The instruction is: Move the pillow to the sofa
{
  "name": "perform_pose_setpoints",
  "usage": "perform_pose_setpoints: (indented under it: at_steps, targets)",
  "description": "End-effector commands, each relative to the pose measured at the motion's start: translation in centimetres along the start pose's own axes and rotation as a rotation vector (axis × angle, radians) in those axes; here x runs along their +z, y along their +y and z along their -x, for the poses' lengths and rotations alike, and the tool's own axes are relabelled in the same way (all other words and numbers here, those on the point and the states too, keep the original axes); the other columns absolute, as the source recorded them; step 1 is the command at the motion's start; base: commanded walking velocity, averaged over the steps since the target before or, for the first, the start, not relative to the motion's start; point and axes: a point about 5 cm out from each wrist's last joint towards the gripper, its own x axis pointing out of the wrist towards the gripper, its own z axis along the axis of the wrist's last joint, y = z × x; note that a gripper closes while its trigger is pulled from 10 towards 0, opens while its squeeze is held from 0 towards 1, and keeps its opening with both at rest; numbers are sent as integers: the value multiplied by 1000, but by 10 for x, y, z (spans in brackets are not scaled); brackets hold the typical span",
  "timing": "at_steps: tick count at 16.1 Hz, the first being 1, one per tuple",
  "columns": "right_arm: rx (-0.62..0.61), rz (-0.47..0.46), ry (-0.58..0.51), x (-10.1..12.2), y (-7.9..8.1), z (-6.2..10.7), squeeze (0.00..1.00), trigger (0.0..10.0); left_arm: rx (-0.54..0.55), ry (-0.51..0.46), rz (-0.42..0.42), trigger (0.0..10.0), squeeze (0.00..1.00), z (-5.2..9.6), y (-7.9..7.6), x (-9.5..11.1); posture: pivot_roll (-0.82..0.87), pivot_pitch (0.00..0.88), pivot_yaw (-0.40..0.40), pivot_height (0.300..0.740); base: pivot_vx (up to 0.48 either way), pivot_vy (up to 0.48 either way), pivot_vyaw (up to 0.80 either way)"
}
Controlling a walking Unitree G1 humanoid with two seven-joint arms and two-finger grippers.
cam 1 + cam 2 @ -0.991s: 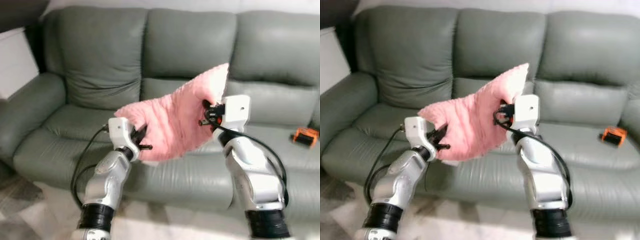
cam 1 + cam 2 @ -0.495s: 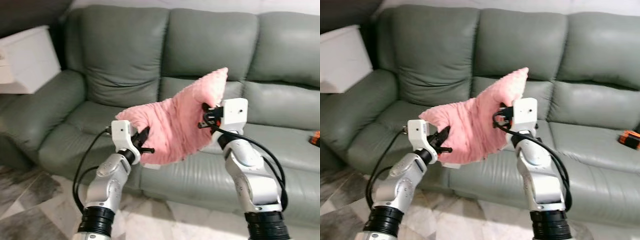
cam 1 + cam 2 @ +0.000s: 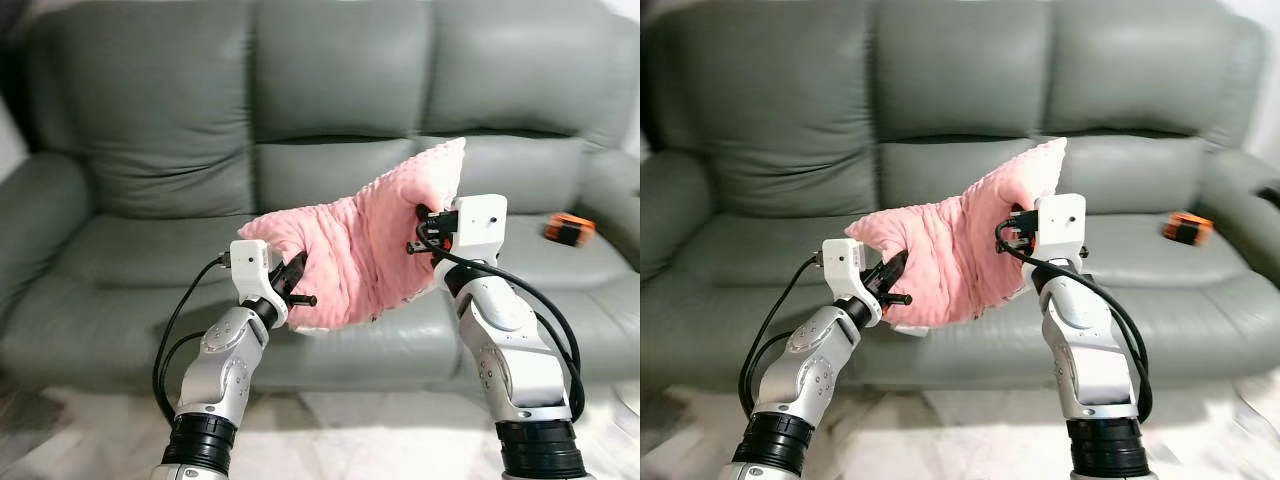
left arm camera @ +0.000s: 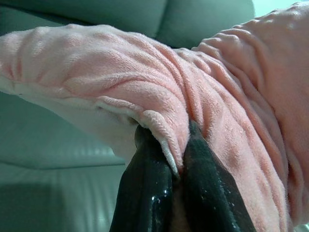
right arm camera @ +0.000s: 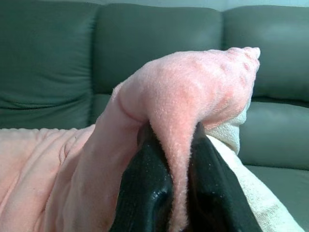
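Left pincer and right pincer clamping pillow, sofa beyond

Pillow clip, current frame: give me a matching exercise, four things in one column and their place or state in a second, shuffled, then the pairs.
Things:
1. pillow
2. left gripper
3. right gripper
4. orange object

Places or states:
A. lying on the sofa seat on the robot's right
B. pinching the pillow's lower edge
C. held in the air in front of the sofa
D. pinching the pillow's raised end

Pairs: 1-C, 2-B, 3-D, 4-A
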Motion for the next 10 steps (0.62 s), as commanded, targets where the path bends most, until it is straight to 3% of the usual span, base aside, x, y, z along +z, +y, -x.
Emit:
perform_pose_setpoints:
  at_steps: [1, 3, 10]
  targets:
    - [31, 0, -19, 6, 6, -2, 0, 10000, -26, -27, -32, 10000, 0, -3, -6, 8, -236, 14, 0, 740, 0, 0, -781]
    - [33, -1, -19, 6, 7, -2, 0, 10000, -30, -24, -30, 10000, 0, -3, -7, 8, -237, 14, 0, 740, 0, 0, -788]
    - [39, 3, -19, 5, 8, -1, 0, 10000, -74, -23, -13, 10000, 0, -2, -11, 7, -237, 17, -1, 740, 0, 0, 0]
